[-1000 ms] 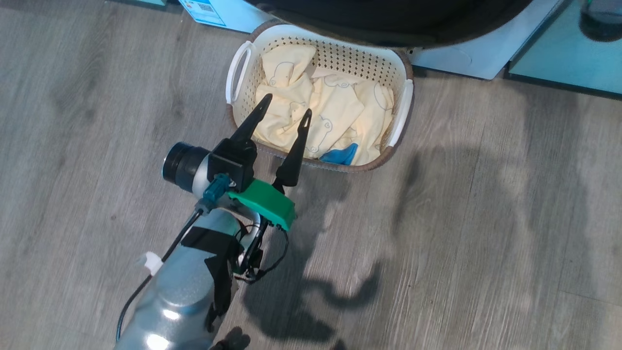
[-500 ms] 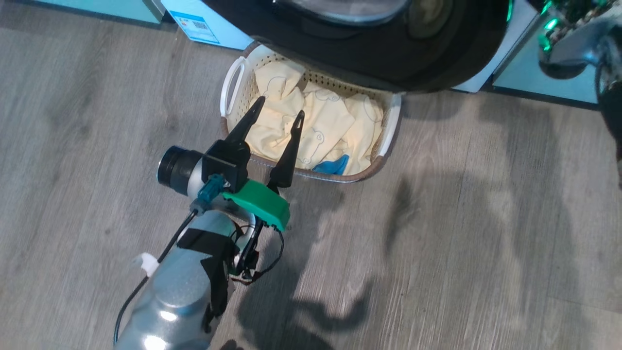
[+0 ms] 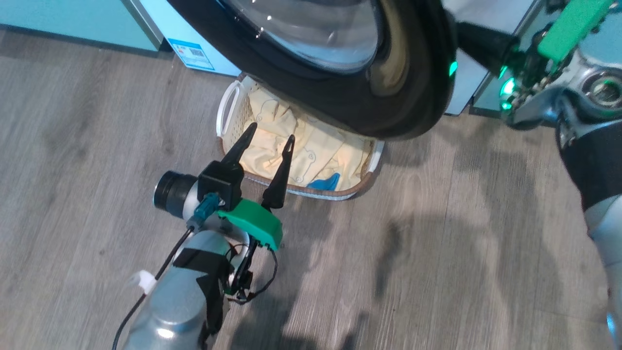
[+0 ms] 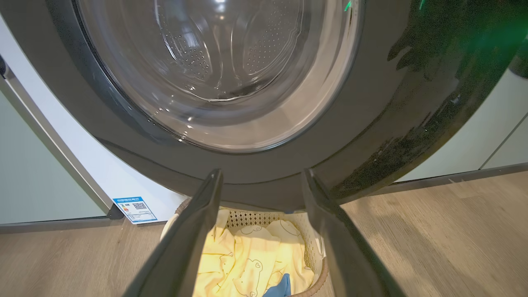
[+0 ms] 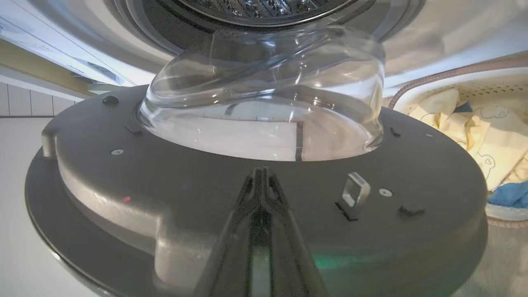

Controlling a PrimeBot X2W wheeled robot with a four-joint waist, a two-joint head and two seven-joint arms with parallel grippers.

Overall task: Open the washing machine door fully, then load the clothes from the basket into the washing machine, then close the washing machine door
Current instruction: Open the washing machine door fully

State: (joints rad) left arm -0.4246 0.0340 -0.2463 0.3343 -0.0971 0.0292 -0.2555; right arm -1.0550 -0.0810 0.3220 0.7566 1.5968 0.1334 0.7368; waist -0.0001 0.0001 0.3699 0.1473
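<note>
In front of the washing machine door [image 3: 413, 92], which hangs partly open over the basket [image 3: 330, 195], my left gripper [image 3: 271, 132] hovers empty with fingers spread. It is well above the basket and the clothes [image 3: 316, 150], pointing towards the door. My right gripper [image 5: 262, 177], fingers pressed together, rests against the door's inner face below the glass bowl [image 5: 264, 95], apparently to push it wider.
</note>
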